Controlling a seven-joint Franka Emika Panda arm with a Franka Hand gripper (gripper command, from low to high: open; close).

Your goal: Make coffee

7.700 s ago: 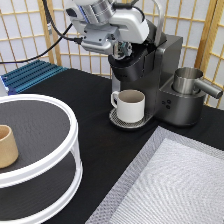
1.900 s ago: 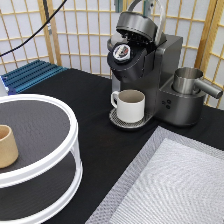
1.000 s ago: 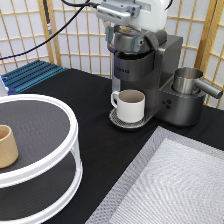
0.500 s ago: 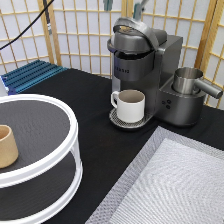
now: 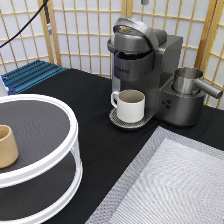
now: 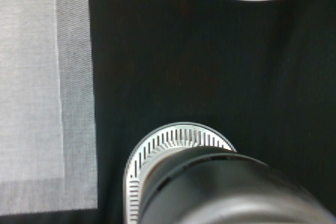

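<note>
The gripper isn't in the exterior view, so can't tell if it's open or holding anything. The coffee pod can't be seen either. The coffee maker (image 5: 145,75) sits far back on the black counter (image 5: 85,105) w/ its lid down. A white mug (image 5: 129,105) stands on its drip tray (image 6: 176,150). A metal jug (image 5: 192,82) is on its right. Near left, a tan cup (image 5: 7,146) sits on a round white rack (image 5: 42,150). A grey mat (image 5: 175,185) lies near right.
</note>
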